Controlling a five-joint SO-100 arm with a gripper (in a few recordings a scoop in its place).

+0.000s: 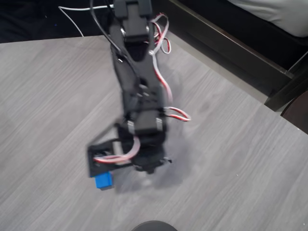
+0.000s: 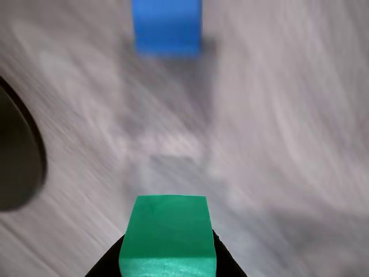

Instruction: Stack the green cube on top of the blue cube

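In the wrist view the teal-green cube [image 2: 168, 234] sits at the bottom centre, held above the table between the two dark fingers of my gripper [image 2: 168, 259], which is shut on it. The bright blue cube [image 2: 167, 26] rests on the grey table ahead of it, at the top of that view and apart from the green cube. In the overhead view the blue cube [image 1: 103, 181] lies just left of and below my black arm's end, near the gripper [image 1: 147, 166]. The arm hides the green cube there. Both views are motion-blurred.
The grey wood-grain table [image 1: 231, 168] spreads around the cubes. A dark round object [image 2: 17, 156] lies at the left of the wrist view and at the table's front edge [image 1: 154, 226]. A dark frame [image 1: 226, 45] borders the table's back right.
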